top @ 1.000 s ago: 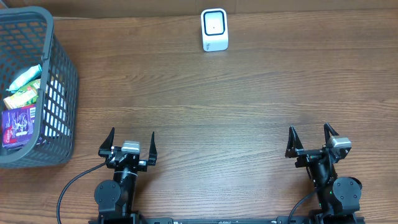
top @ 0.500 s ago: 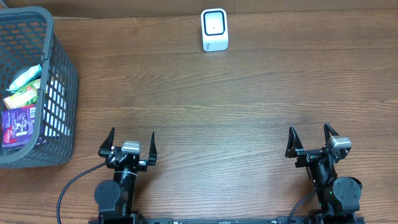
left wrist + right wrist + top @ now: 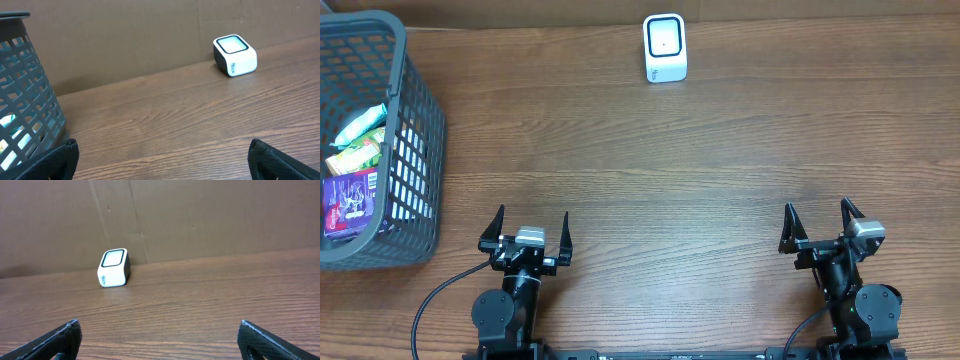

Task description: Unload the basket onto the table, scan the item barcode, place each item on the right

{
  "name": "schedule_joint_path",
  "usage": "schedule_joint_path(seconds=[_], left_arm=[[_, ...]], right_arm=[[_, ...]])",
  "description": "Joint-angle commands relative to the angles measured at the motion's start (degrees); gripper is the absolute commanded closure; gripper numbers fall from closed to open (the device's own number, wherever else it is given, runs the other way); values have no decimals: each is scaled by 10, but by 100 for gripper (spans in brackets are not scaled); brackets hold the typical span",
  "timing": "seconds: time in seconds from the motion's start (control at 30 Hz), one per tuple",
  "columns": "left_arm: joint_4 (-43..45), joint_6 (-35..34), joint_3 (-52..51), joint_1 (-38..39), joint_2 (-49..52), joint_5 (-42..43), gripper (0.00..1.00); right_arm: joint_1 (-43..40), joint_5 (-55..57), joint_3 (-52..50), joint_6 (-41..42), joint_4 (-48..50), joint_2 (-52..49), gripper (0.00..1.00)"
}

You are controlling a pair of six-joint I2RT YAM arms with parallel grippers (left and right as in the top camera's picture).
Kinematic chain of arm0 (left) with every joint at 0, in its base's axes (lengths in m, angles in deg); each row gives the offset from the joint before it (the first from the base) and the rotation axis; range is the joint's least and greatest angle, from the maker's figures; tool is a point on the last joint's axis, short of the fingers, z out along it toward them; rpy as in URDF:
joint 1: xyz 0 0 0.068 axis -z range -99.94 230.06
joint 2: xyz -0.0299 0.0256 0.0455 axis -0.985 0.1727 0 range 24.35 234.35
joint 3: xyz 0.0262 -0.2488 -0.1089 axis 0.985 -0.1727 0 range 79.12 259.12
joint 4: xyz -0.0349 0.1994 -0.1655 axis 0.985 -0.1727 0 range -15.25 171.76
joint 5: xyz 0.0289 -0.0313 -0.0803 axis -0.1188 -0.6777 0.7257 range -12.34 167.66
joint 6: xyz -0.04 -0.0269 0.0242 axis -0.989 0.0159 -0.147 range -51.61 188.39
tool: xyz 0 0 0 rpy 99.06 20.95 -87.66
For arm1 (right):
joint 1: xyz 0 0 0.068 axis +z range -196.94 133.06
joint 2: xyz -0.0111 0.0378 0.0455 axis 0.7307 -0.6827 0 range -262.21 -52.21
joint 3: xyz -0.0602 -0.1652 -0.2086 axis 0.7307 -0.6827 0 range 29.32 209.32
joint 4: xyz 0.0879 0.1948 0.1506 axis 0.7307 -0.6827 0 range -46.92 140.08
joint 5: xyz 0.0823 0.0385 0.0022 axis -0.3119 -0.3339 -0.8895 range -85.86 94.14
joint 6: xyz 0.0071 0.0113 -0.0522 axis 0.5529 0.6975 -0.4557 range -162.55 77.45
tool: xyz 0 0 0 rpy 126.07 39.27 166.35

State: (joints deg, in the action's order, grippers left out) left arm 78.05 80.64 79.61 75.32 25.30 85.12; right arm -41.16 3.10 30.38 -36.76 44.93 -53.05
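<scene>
Overhead, the left gripper sits at the near edge of the table with its two fingers spread wide and nothing between them. The right gripper sits well apart from it along the same edge, equally wide and holding nothing. Both sets of fingers point toward the far edge. Bare wood runs from the fingertips across the whole middle of the table up to the scanner, which stands alone near the far edge, about midway across and between the two grippers' lines. In the wrist views a brown cardboard wall rises just behind the scanner and closes off the far side. The basket stands at the left edge, ahead and to the left of the left gripper, near it but apart; its grey lattice wall leans outward toward the top. Inside lie the items: a purple packet nearest the robot, a green packet behind it and a pale pouch farther back, all touching or overlapping. Both arms are folded back over their bases at the near edge, wrists low and level, each wrist camera looking flat across the wood. A black cable loops out from the left gripper.
</scene>
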Motion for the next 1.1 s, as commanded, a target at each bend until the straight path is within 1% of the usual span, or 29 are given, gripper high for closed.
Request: schedule_joint_path(seconds=[0.0, 0.27, 0.3, 0.37, 0.43, 0.53, 0.6, 0.67, 0.8, 0.93, 1.07], left_arm=[[-1, 8, -2, -1, -6, -4, 0], [-1, 8, -2, -1, -6, -2, 0], [-2, 0, -2, -1, -6, -1, 0], [-1, -37, -2, -1, -6, -1, 0], [5, -94, -2, -1, -6, 1, 0], [37, -138, 0, -1, -6, 2, 0], [37, -146, 11, -1, -6, 3, 0], [7, -146, 44, -1, -5, 16, 1], [-47, -146, 113, -1, 22, 16, 0], [-82, -146, 197, -1, 83, 16, 0], [-104, -165, 289, -1, 163, 16, 0]], right_arm=[[5, 3, -6, 2, 4, 7, 0], [5, 3, -6, 2, 4, 7, 0], [5, 4, -6, 1, 4, 7, 0], [5, -2, -6, 2, 6, 7, 0], [5, -17, -6, 2, 11, 7, 0], [5, -29, -3, 2, 43, 7, 0], [5, -29, 10, 2, 47, 7, 0], [5, -32, 35, 2, 41, 7, 0], [5, -68, 78, 2, 12, 6, 0], [5, -76, 122, 1, 6, -6, 0], [5, -77, 169, -12, -2, -43, 0]])
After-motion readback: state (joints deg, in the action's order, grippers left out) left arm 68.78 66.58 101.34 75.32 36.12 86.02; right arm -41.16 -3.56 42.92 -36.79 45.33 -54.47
